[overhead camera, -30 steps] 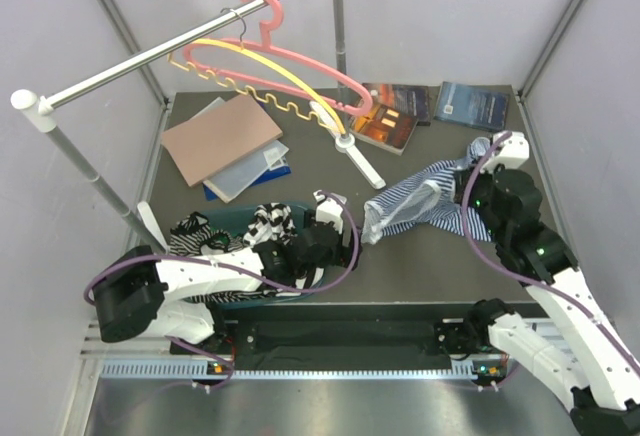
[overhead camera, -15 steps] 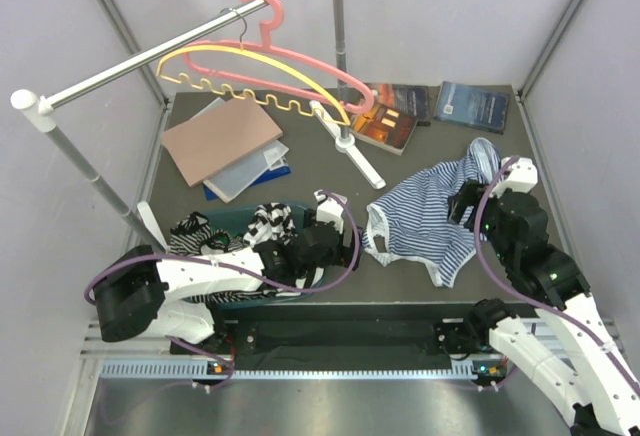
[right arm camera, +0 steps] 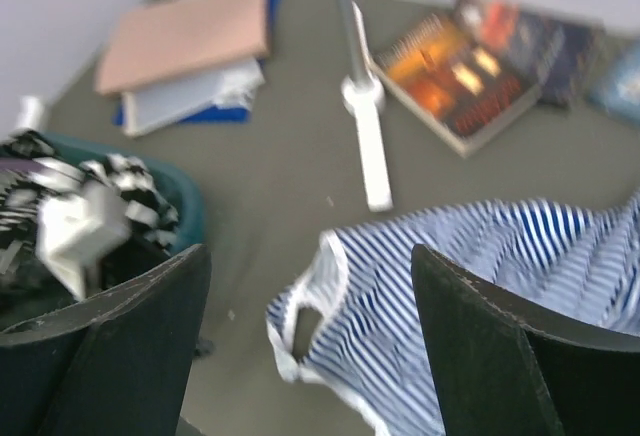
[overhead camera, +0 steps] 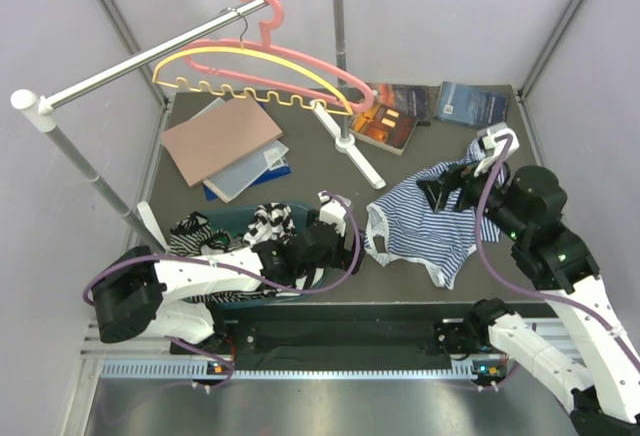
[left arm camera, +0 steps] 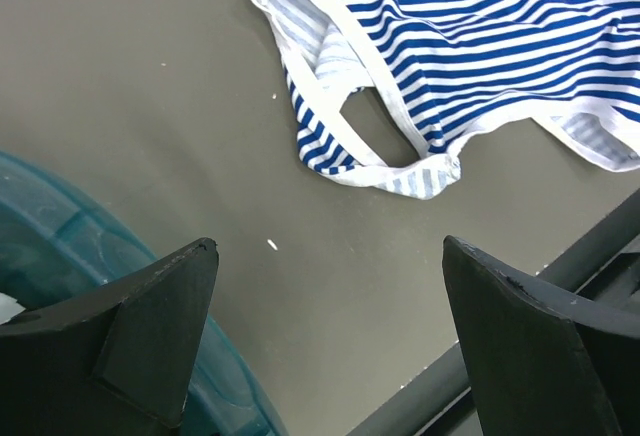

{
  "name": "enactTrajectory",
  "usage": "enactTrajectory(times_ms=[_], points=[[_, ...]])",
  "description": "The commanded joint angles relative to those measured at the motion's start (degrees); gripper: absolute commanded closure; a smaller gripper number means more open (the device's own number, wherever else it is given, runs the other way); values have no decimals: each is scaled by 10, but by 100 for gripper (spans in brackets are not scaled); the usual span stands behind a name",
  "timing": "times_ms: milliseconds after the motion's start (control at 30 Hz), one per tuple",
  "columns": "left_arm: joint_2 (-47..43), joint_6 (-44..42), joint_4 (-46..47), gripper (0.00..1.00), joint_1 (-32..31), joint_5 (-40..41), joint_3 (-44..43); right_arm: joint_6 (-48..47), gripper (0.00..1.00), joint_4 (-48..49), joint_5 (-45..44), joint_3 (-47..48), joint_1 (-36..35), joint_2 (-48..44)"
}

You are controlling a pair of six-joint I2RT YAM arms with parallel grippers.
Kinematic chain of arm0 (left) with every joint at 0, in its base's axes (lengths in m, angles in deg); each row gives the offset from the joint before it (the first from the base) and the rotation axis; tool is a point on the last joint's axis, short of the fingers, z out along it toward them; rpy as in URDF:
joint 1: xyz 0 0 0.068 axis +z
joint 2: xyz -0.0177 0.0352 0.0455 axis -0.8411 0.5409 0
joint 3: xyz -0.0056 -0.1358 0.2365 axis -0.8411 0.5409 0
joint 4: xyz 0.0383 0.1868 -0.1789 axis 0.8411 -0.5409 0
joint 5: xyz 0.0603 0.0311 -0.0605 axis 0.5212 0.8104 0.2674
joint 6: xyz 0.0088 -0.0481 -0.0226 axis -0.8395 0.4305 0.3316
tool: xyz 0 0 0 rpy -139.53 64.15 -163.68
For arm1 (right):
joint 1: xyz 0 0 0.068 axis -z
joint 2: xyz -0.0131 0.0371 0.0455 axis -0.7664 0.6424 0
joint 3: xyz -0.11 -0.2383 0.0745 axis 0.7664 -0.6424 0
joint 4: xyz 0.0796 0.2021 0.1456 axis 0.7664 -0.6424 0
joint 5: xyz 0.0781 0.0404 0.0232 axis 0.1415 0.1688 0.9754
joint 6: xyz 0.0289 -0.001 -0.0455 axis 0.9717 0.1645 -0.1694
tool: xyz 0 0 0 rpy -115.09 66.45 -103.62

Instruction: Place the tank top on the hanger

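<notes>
My left gripper (left arm camera: pixel 330 326) is spread wide with nothing between the fingers. It is low over the dark tabletop, just left of the tank top (left arm camera: pixel 450 56), so I can look down at the nearest strap before going for it. My right gripper (overhead camera: pixel 442 192) is also wide apart and empty. It hangs over the garment's far right part, tilted so its camera takes in only part of the cloth.

The tank top (overhead camera: pixel 425 226) lies slack on the tabletop, right of centre and toward the near edge, between my two grippers. It is thin, soft knit with fine blue-and-white stripes and white binding at the openings. It is rumpled, not flat, and one strap forms an open loop at its near left end. I judge that loop the easiest place to pinch.

The pink hanger (overhead camera: pixel 300 61) hangs by its hook from the metal rail (overhead camera: pixel 150 56) above the far left of the table, well apart from the top. It is smooth, hard plastic with long curved arms. A yellow hanger (overhead camera: pixel 240 91) with a wavy lower bar hangs against it, and I must not confuse the two. By the near left edge, a teal bin (left arm camera: pixel 60 226) holds bold black-and-white striped garments (overhead camera: pixel 270 221).
</notes>
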State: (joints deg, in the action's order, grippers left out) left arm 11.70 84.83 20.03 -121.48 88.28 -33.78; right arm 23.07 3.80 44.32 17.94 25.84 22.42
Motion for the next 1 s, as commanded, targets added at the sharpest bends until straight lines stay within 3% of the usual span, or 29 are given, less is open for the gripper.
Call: enactTrajectory(times_ms=[0,233,400,567,967], points=[[-12,7,15,1,-1,-19,-16,-39,20,109,109,83,2,34],[-14,24,8,1,-1,-10,-12,-25,20,242,328,141,-11,114],[-19,27,15,1,-1,-11,-3,-11,20,270,327,187,-26,164],[-15,58,25,1,-1,4,11,-9,20,257,379,264,-53,232],[-9,81,75,1,-1,-19,33,-16,20,246,357,407,-61,368]])
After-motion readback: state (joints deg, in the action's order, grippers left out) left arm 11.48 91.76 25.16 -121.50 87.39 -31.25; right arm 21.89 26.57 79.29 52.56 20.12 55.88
